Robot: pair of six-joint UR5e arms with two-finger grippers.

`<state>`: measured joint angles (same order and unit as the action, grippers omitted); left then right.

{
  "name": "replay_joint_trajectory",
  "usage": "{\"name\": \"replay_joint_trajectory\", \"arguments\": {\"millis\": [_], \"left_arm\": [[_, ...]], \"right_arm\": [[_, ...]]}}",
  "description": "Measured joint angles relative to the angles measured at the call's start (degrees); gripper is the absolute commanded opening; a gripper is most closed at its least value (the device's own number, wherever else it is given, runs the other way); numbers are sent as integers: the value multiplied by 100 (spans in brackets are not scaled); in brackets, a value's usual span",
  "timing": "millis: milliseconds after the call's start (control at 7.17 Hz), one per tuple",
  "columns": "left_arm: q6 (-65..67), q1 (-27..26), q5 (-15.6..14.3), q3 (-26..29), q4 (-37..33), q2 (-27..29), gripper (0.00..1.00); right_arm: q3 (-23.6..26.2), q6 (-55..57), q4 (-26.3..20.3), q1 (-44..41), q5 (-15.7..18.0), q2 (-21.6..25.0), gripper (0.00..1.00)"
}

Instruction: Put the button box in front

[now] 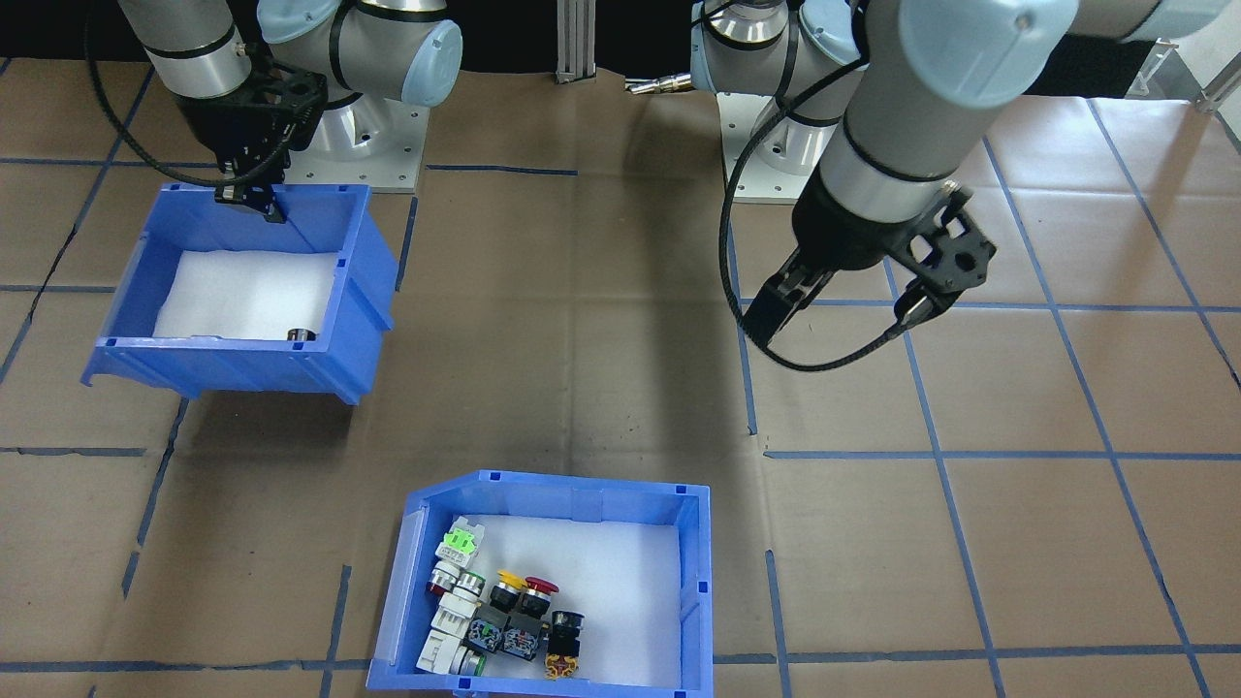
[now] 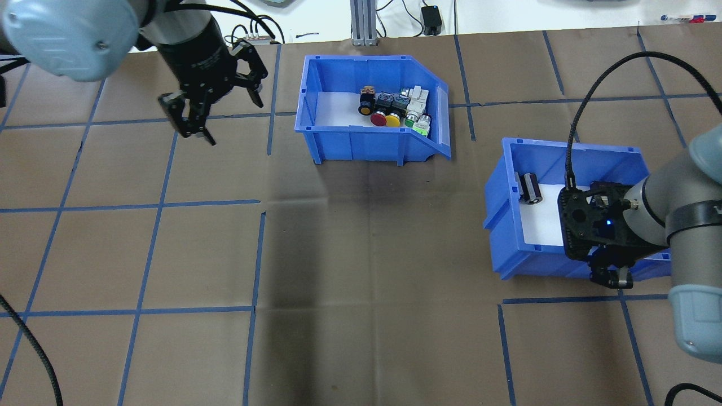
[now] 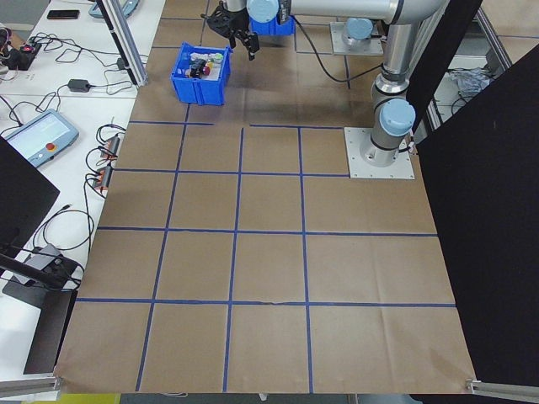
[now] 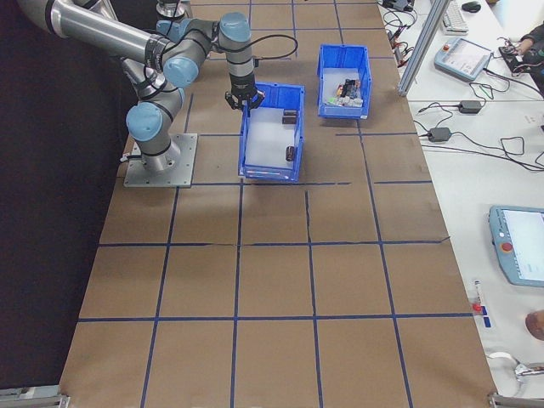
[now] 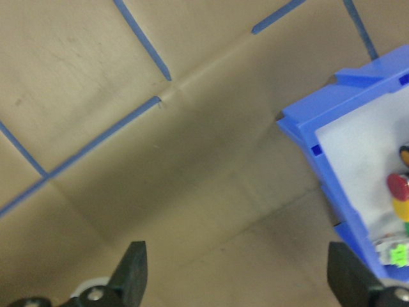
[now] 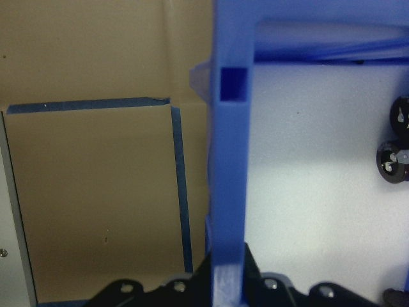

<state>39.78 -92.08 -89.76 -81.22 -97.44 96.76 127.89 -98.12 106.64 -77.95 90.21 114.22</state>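
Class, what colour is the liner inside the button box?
White; the liner inside the button box shows best in the exterior front-facing view.

- The button box (image 2: 375, 107) sits on the table (image 2: 361, 282) at the far edge from the robot, about midway across.
- The switches (image 2: 395, 107) are bunched in it toward its sloped side.
- The left gripper (image 2: 217, 115) hangs just to the box's left, fingers spread, touching nothing.
- The other bin (image 2: 564, 217) is nearer the robot, off to the right, tilted.
- The right gripper (image 2: 609, 273) is clamped on that bin's near wall.
- Dark cylinders (image 2: 530, 188) lie in that bin at its far end.
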Motion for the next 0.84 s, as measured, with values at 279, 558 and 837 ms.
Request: {"name": "replay_joint_trajectory", "arguments": {"millis": [279, 558, 837], "left_arm": [[-2079, 140, -225, -120, -557, -799, 100], [-3755, 161, -205, -668, -540, -1409, 100], [-4256, 177, -207, -1325, -36, -1738, 100]], "right_arm": [[31, 831, 66, -791, 31, -112, 0], [34, 1524, 252, -1536, 80, -363, 1], [34, 2249, 547, -2285, 154, -685, 1]]}}
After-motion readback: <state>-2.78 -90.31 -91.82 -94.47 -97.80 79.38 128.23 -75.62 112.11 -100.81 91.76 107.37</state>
